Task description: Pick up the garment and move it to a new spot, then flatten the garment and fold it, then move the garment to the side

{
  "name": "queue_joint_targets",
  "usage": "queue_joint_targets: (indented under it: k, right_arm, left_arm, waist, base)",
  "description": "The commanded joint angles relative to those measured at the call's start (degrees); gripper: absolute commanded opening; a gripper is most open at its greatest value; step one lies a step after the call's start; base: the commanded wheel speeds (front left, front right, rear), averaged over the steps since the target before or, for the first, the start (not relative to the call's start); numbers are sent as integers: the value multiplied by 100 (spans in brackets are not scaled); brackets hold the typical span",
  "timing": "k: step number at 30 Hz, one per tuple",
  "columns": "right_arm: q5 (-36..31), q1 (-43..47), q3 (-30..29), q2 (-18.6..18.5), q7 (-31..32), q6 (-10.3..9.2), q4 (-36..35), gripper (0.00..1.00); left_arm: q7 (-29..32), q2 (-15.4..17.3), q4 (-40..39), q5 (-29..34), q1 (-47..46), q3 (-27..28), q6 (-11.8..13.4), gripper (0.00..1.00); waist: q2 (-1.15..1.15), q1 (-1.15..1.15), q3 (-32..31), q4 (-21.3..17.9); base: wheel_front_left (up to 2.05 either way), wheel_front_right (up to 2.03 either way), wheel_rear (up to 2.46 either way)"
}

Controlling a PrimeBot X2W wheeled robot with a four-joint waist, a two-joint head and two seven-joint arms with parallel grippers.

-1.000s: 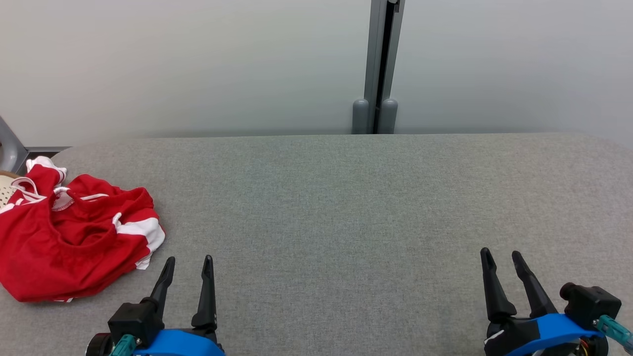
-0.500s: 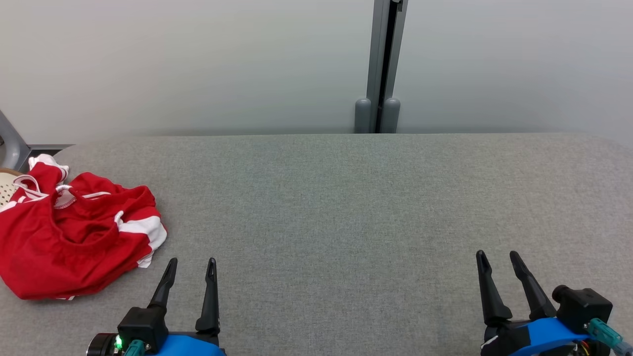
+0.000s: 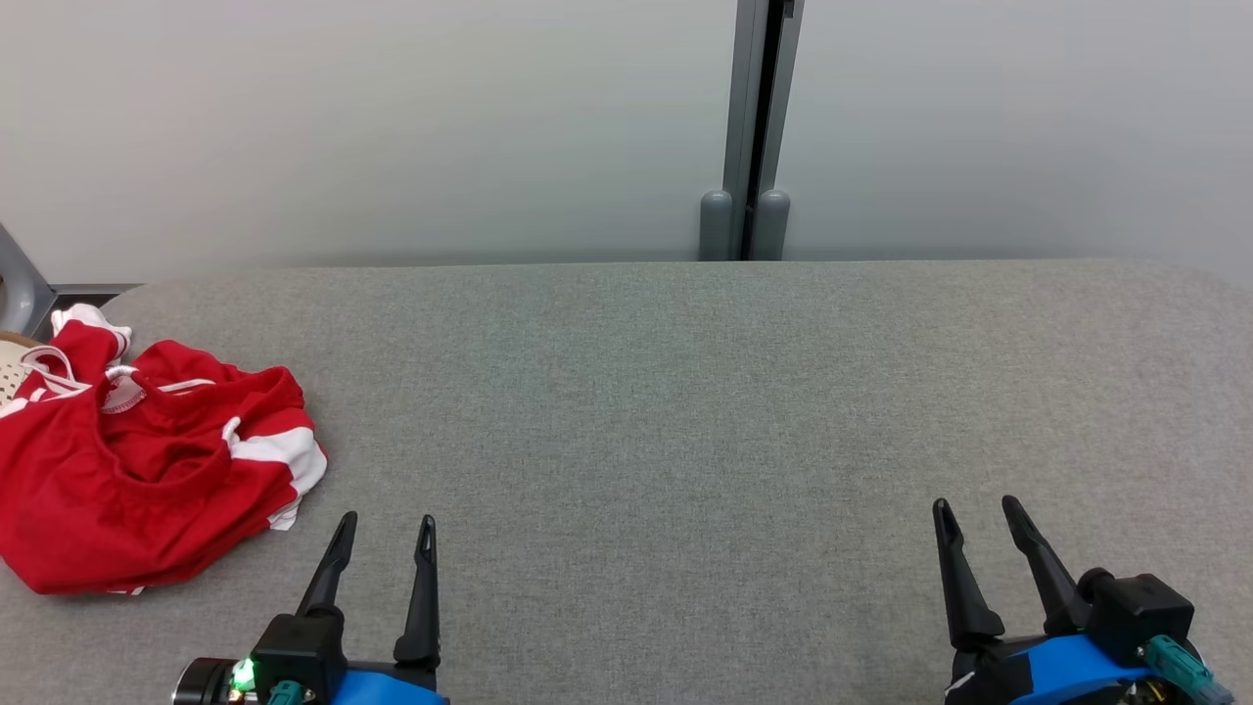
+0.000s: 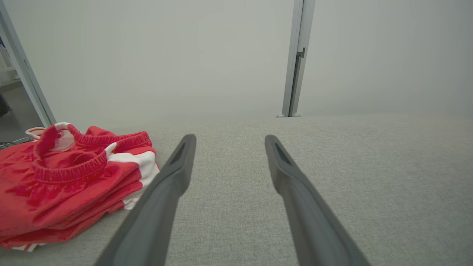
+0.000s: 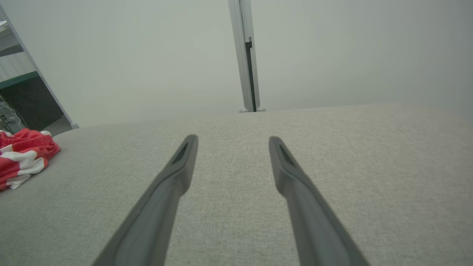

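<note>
The garment (image 3: 137, 470) is a red piece with white stripes and an elastic waistband, lying crumpled at the left edge of the grey cloth-covered table (image 3: 685, 392). It also shows at the left of the left wrist view as the garment (image 4: 66, 181) and far left in the right wrist view as the garment (image 5: 22, 157). My left gripper (image 3: 388, 524) stands open at the lower left, just right of the garment and apart from it, nothing between its fingers (image 4: 173, 173). Near the lower right, my right gripper (image 3: 974, 509) is open and empty over bare table.
A pale partition wall with a grey vertical post (image 3: 749, 127) runs behind the table's far edge. A grey metal frame (image 3: 20, 284) and a pale perforated object (image 3: 10, 372) sit at the far left beyond the garment.
Both grippers have stayed nearly in place. The garment lies as before; the small shift of the picture is the camera's.
</note>
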Motion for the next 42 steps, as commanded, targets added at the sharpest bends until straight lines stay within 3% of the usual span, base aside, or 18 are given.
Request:
queue_joint_targets:
  k: [1, 15, 20, 37, 42]
  right_arm:
    - [-26, 1, -4, -33, -34, 12, 15, 100]
    - [-67, 34, -56, -32, -53, 13, 19, 100]
    - [-132, 140, -115, -31, -20, 13, -10, 100]
    - [-227, 215, -110, -29, 92, 8, -199, 100]
    - [-228, 175, -4, -28, 137, 8, -218, 100]
  left_arm:
    - [-26, 30, -15, -24, 24, -3, 26, 100]
    - [21, 50, 18, -136, -28, 20, 100, 100]
    - [17, 76, 20, -163, -6, 45, 127, 100]
    - [24, 248, -205, -374, 312, 300, 335, 100]
    - [29, 285, -289, -436, 415, 400, 425, 100]
  waist:
    - [0, 0, -2, 1]
    - [0, 0, -20, 165]
    - [0, 0, -74, 565]
    - [0, 0, -109, 2502]
    - [0, 0, -76, 2772]
  base:
    - [0, 0, 0]
    - [0, 0, 0]
    - [0, 0, 0]
    - [0, 0, 0]
    - [0, 0, 0]
